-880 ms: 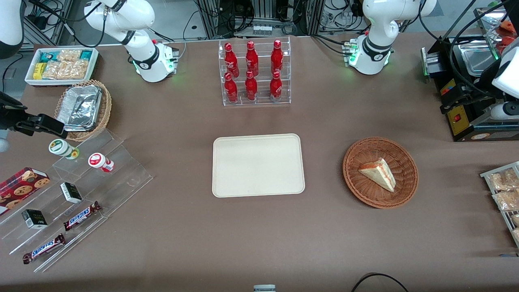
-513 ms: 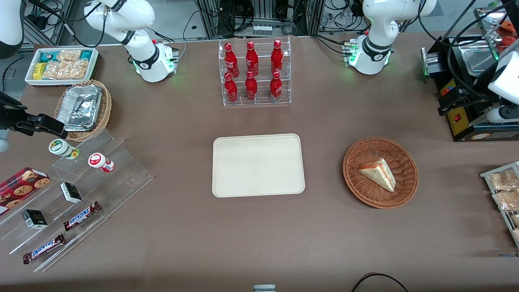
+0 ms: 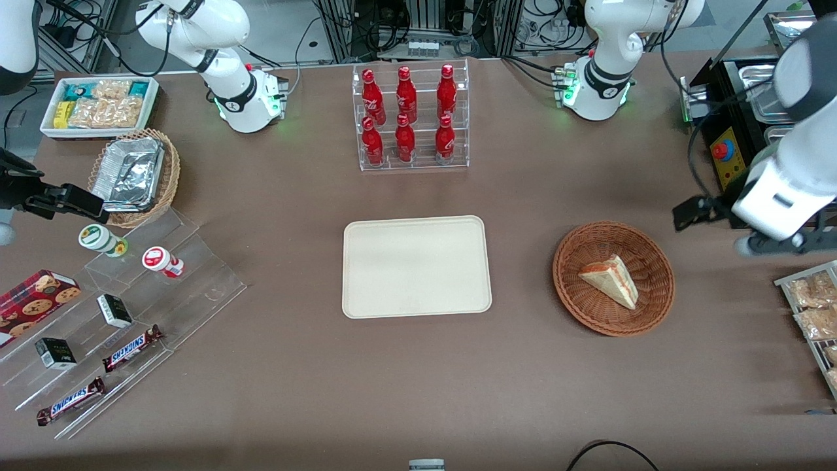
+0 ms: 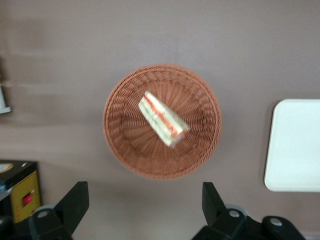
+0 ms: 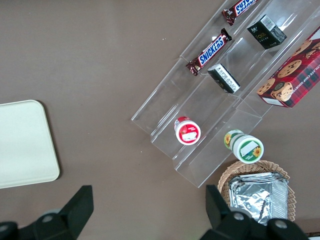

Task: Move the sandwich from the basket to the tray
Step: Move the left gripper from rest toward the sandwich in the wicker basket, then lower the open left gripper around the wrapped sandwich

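The sandwich (image 3: pixel 611 279) (image 4: pixel 163 118), a pale bread wedge with red and green filling on its edge, lies in the round reddish-brown basket (image 3: pixel 575 288) (image 4: pixel 120 145). The cream tray (image 3: pixel 416 266) (image 4: pixel 295 150) rests flat beside the basket, toward the parked arm's end of the table, with nothing on it. My left gripper (image 3: pixel 778 243) (image 4: pixel 142 202) hangs high over the table beside the basket, toward the working arm's end. Its fingers (image 4: pixel 75 200) stand wide open with only bare tablecloth between them.
A black and yellow control box (image 3: pixel 732 157) stands near the gripper. A rack of snack bags (image 3: pixel 811 307) lies at the table's edge. A clear rack of red bottles (image 3: pixel 410 118) stands farther from the front camera than the tray.
The left arm has swung down and in from the control box toward the basket. Sandwich, basket and tray have not moved.
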Controlling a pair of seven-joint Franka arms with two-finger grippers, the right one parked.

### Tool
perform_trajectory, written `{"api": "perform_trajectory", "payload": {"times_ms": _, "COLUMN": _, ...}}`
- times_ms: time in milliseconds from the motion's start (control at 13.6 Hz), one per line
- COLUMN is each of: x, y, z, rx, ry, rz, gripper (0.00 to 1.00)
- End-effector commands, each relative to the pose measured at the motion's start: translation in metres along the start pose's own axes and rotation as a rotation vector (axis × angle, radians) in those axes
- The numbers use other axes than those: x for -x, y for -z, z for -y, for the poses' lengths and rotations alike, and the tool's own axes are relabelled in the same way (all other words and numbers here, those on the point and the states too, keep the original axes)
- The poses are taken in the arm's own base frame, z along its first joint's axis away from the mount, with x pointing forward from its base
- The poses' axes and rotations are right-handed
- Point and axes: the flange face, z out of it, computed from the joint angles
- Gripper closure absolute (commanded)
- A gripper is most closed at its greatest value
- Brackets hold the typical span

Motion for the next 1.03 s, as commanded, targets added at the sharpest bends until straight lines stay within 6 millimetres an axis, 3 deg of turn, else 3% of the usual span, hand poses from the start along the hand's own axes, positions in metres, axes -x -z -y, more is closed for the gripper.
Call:
{"api": "perform_trajectory", "payload": {"times_ms": 0, "x": -0.006, "y": -0.039, "z": -0.013, "rx": -0.011, "ry": 0.083, "rz": -0.050, "gripper": 0.00}}
{"api": "perform_trajectory", "payload": {"times_ms": 293, "x": 0.004, "y": -0.099, "z": -0.017, "rx": 0.032, "ry": 0.252, "rz": -0.124, "gripper": 0.00}}
{"api": "perform_trajectory", "payload": {"times_ms": 513, "x": 0.015, "y": -0.132, "z": -0.017, "rx": 0.064, "ry": 0.452, "rz": -0.160, "gripper": 0.00}}
{"api": "perform_trajectory", "payload": {"times_ms": 953, "x": 0.037, "y": -0.194, "z": -0.020, "rx": 0.102, "ry": 0.571, "rz": -0.203, "gripper": 0.00}}
